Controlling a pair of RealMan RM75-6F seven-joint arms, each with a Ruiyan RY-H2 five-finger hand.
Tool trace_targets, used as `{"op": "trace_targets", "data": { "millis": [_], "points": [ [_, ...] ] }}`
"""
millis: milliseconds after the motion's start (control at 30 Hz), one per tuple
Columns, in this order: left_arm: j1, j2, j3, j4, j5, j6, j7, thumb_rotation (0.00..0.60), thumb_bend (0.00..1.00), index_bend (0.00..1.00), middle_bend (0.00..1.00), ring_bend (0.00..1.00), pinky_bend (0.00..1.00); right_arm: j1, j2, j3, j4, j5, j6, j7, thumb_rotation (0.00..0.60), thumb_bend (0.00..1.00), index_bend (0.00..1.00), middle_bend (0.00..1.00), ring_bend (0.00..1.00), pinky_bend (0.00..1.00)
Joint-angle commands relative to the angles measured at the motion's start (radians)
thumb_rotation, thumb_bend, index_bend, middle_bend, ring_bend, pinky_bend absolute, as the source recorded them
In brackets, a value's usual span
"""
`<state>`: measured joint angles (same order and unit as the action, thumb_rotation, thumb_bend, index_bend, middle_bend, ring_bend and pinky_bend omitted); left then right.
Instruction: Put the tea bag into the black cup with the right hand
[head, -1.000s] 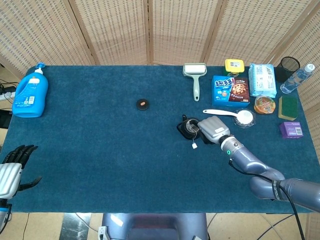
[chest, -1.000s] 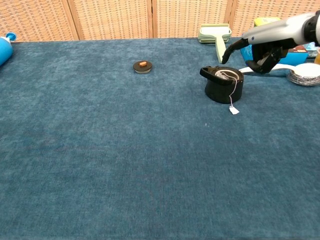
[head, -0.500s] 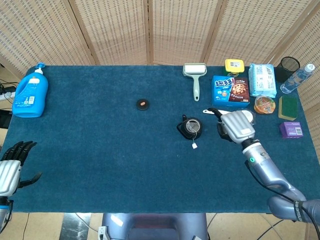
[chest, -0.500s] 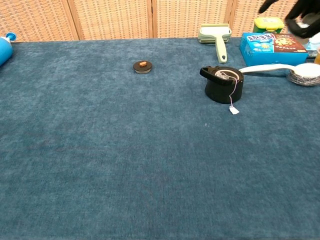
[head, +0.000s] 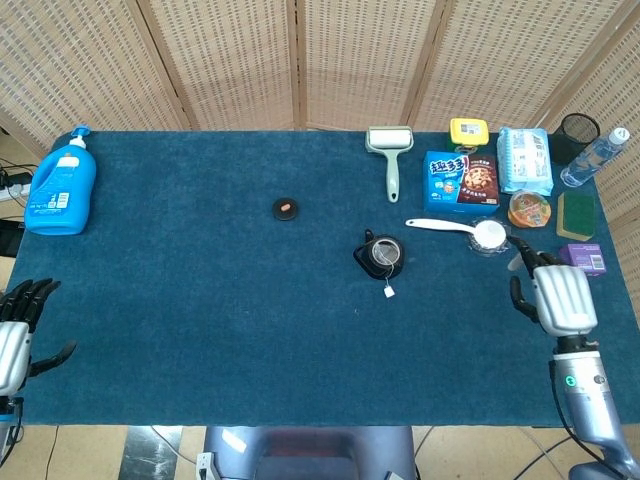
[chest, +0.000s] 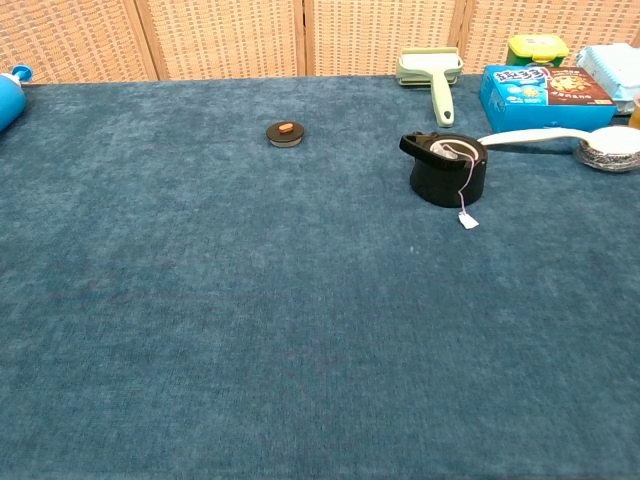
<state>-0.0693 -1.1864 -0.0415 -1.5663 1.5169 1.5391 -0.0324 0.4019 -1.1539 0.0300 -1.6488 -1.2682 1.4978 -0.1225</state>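
Desk: I see a dark blue cloth-covered desk (head: 200, 300) with woven screens (head: 300, 60) standing behind it.
Black cup: the black cup (chest: 447, 168) stands right of the desk's middle, handle pointing back-left.
Tea bag: the tea bag (chest: 451, 152) lies inside the cup; its string runs over the near rim and the paper tag (chest: 466, 219) rests on the cloth just in front.
Right hand: my right hand (head: 556, 297) is near the desk's right front edge, well apart from the cup, holding nothing, fingers curled slightly and apart.
Left hand: my left hand (head: 18, 335) hangs off the left front corner, fingers spread, empty.
Change: a second ago my right hand was over the cup; it has since drawn back to the right and left the chest view. Cup and tag have not moved.
Far right: lint roller (head: 389, 152), cookie box (head: 461, 180), white spoon (head: 460, 229) and other goods crowd the back right corner.
Left: a blue detergent bottle (head: 62, 185) stands by the left edge; a small black lid (head: 286, 208) lies mid-desk.
Room: the near half of the cloth lies open.
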Motion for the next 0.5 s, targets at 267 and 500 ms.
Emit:
{"op": "trace_targets", "data": {
  "millis": [267,500],
  "points": [
    [0.017,0.003,0.017,-0.025,0.030,0.027,0.013,0.600,0.25,0.13,0.12,0.07,0.11,-0.156,0.005,-0.047,-0.017,-0.035,0.087,0.016,0.600,0.61,0.18,0.37,0.39,0.44],
    [0.012,0.001,0.035,-0.046,0.046,0.003,0.045,0.600,0.25,0.13,0.12,0.07,0.11,-0.201,-0.002,-0.057,-0.006,-0.064,0.074,0.053,0.600,0.61,0.18,0.37,0.39,0.43]
  ]
}}
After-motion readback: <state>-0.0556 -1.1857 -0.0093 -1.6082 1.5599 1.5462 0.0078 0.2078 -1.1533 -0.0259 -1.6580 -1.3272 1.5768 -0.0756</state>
